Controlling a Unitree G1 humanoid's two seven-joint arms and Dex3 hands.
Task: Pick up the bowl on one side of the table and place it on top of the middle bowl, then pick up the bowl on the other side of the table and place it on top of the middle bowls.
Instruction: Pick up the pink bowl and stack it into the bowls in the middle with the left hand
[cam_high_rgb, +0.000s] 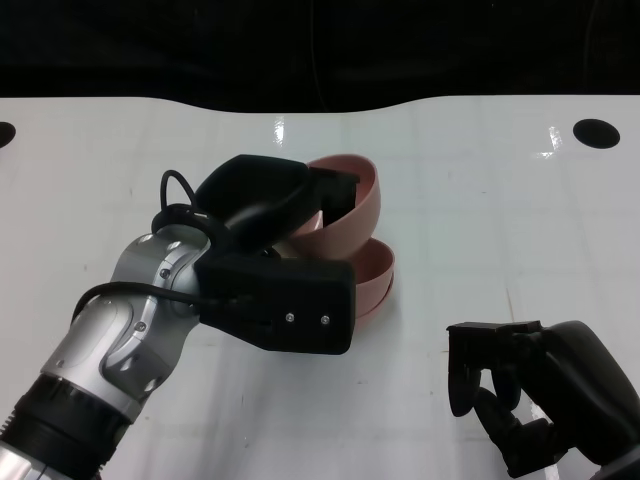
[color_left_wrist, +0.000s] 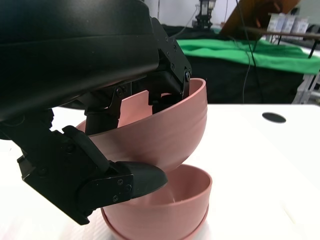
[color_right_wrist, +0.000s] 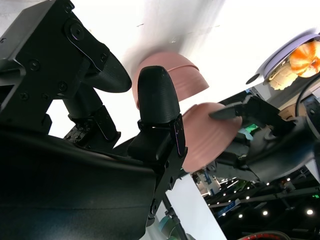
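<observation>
My left hand (cam_high_rgb: 268, 228) grips a pink bowl (cam_high_rgb: 352, 205) by its rim and holds it tilted just above the middle stack of pink bowls (cam_high_rgb: 378, 272). In the left wrist view the fingers (color_left_wrist: 167, 75) hook inside the held bowl (color_left_wrist: 170, 130) and the thumb (color_left_wrist: 131, 182) presses on its outer wall. The stack (color_left_wrist: 172, 207) sits right below, its near rim close to the held bowl's underside. My right hand (cam_high_rgb: 530, 400) hovers empty at the table's near right, fingers closed. The right wrist view shows the stack (color_right_wrist: 175, 75) and the held bowl (color_right_wrist: 205, 135) beyond my fingers (color_right_wrist: 157, 100).
The white table (cam_high_rgb: 480, 200) has a dark round hole (cam_high_rgb: 596, 132) at the far right and another (cam_high_rgb: 4, 133) at the far left edge. Black background lies beyond the table's far edge. A green-covered table (color_left_wrist: 260, 50) stands behind in the left wrist view.
</observation>
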